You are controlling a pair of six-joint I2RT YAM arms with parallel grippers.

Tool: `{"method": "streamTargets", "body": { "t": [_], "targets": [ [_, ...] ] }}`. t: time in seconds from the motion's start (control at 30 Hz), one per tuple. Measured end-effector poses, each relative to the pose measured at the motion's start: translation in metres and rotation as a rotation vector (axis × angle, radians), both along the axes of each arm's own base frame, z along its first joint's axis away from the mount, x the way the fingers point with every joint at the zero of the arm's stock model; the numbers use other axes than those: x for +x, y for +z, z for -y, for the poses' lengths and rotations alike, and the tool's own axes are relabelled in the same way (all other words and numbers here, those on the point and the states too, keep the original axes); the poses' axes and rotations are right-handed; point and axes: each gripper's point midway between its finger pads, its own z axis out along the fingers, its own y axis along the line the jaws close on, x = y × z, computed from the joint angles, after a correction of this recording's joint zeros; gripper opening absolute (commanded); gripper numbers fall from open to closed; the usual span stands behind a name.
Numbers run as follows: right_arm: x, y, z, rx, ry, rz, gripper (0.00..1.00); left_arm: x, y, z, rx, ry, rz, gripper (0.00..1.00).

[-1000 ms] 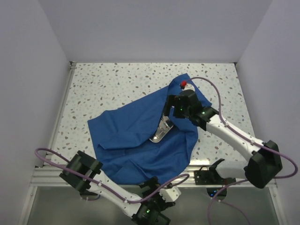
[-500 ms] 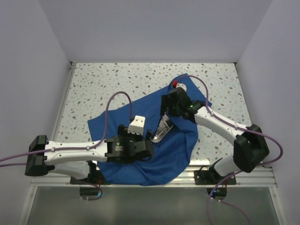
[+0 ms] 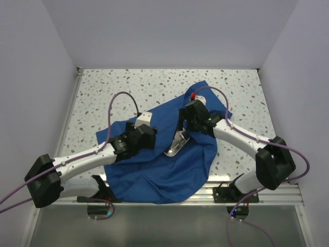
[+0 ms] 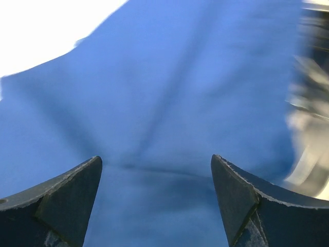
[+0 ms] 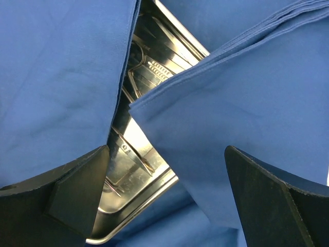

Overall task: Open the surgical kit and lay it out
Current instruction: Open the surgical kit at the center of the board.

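A: Two arms in shot. Where's each one?
B: The left gripper (image 4: 155, 158) is low over the blue cloth (image 3: 154, 172), on its left half. The right gripper (image 5: 167, 149) is over a gap in the folds, right of the cloth's middle.
A: Jaws?
B: Both wide apart. The left fingers have only cloth below them, and I cannot tell whether they touch it (the left wrist view is blurred). The right fingers are spread just as wide, holding nothing, above the tray.
A: Tray, where?
B: The steel tray (image 5: 131, 172) is mostly wrapped. Only a strip shows through a slit between two cloth flaps, with one rounded corner poking out at the near end. From above it's a small shiny patch just right of the left gripper and directly under the right one.
A: Instruments?
B: Slim silver tools (image 5: 146, 69) lie inside the tray at the far end of the slit, partly under the right flap. A ridged grip and a looped handle show, but I can't sort which tool is which.
A: Cloth?
B: Rumpled and spread on the speckled table (image 3: 113, 92), its near edge reaching over the front rail. The right flap shows layered hems in the right wrist view.
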Motion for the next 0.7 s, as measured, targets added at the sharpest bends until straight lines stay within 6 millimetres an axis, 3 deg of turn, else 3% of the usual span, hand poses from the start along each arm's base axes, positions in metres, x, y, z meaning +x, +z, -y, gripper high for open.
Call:
{"method": "streamTargets", "body": {
  "t": [0.13,0.23,0.53,0.7],
  "targets": [
    [-0.002,0.005,0.004,0.0,-0.006,0.014,0.99,-0.003,0.007,0.045,-0.084,-0.223,0.018,0.9],
    [-0.002,0.01,0.004,0.008,-0.007,0.025,0.99,-0.003,0.012,0.064,-0.119,-0.318,0.034,0.89],
    [-0.006,0.013,0.007,0.013,-0.003,0.037,0.99,-0.012,-0.03,0.084,-0.081,-0.445,-0.091,0.88],
    [-0.009,0.017,0.01,0.018,-0.002,0.05,0.99,-0.017,-0.032,0.09,-0.104,-0.477,-0.113,0.84]
  ]
}}
